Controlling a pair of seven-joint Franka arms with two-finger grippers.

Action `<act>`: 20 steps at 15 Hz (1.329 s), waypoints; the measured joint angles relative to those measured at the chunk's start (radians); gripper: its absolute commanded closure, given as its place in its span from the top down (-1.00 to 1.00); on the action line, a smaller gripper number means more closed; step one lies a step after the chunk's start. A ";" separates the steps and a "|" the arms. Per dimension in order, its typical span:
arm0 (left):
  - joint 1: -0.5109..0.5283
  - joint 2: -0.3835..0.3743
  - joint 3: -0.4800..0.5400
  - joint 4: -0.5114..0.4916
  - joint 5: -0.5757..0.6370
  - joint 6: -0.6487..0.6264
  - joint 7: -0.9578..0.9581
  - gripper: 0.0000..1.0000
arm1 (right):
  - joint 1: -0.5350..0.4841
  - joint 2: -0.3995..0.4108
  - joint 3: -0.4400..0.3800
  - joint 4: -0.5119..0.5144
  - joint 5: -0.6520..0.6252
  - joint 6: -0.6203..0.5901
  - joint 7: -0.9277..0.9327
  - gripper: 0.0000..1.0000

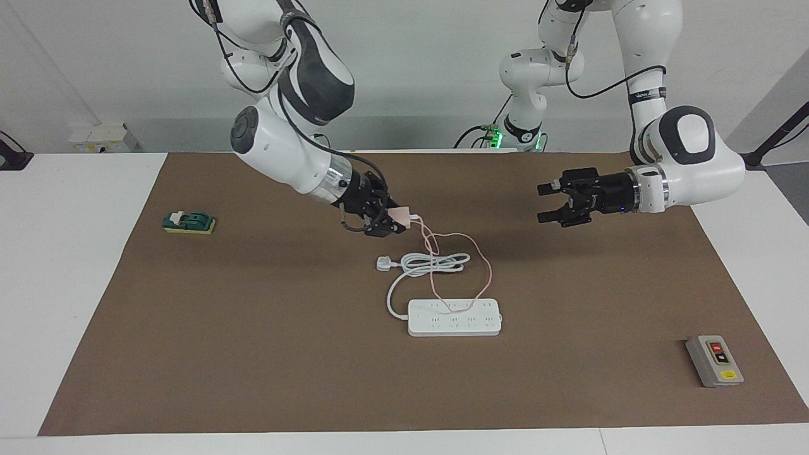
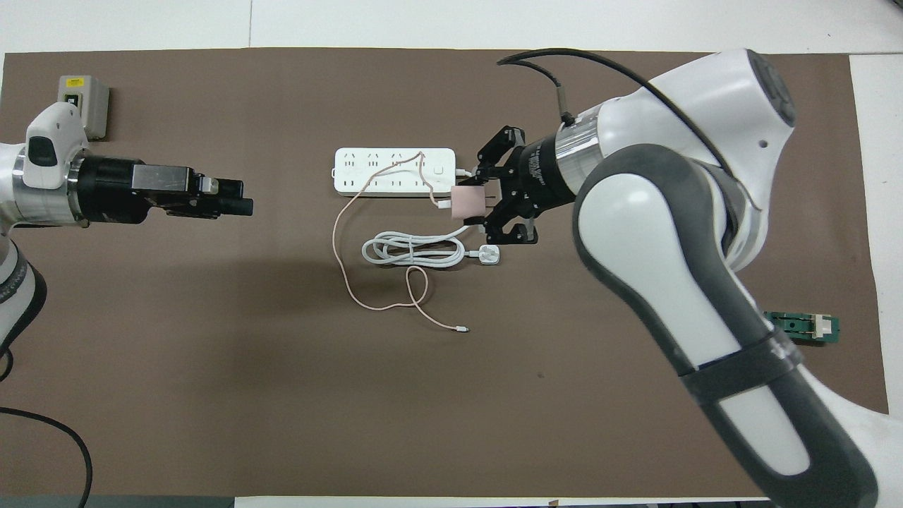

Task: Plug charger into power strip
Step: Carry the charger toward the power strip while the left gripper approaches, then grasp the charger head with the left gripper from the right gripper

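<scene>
I see the green block point(image 1: 189, 222) sitting on the brown mat point(image 1: 253, 354) at the right arm's end of the desk point(image 1: 82, 284), well apart from everything else.

Next I see my right claw point(image 1: 390, 222), up in the air over the mat. It is closed tight on the charger point(image 1: 400, 216), the little pink cube (its side links stick out, but the tips pinch the cube). The charger is off the desk, over the spot just beside the white plug point(image 1: 383, 263). The pink cable point(image 1: 483, 265) hangs down from the charger, loops over the white cord point(image 1: 436, 262) and drapes onto the power strip point(image 1: 454, 317). From above I can see the cable's small end point(image 2: 460, 329) lying on the mat, nearer to the robots than the white cord.

The power strip lies flat in the middle of the mat, farther from the robots than its coiled cord. Nothing is plugged into it.

Then comes my left claw point(image 1: 548, 203), in the air over the mat toward the left arm's end. Its two fingers are spread wide and hold nothing. That arm is moving in toward the middle.

Last is the grey button box point(image 1: 714, 361), on the mat's corner at the left arm's end.
</scene>
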 measured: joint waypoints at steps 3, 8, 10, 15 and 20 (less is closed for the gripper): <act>-0.040 0.000 0.000 -0.041 -0.082 0.011 0.000 1.00 | 0.073 0.005 0.001 0.000 0.000 0.076 0.063 -1.00; -0.080 0.017 0.000 -0.097 -0.166 0.016 0.001 1.00 | 0.148 0.012 0.001 0.001 0.000 0.166 0.149 -1.00; -0.094 0.019 0.000 -0.109 -0.169 0.016 0.001 1.00 | 0.169 0.014 0.001 0.001 0.000 0.175 0.173 -1.00; -0.133 0.018 -0.001 -0.151 -0.179 0.015 0.007 1.00 | 0.189 0.017 0.001 0.001 0.000 0.210 0.195 -1.00; -0.177 0.011 -0.003 -0.169 -0.215 0.012 0.012 1.00 | 0.194 0.021 0.001 0.001 0.000 0.210 0.195 -1.00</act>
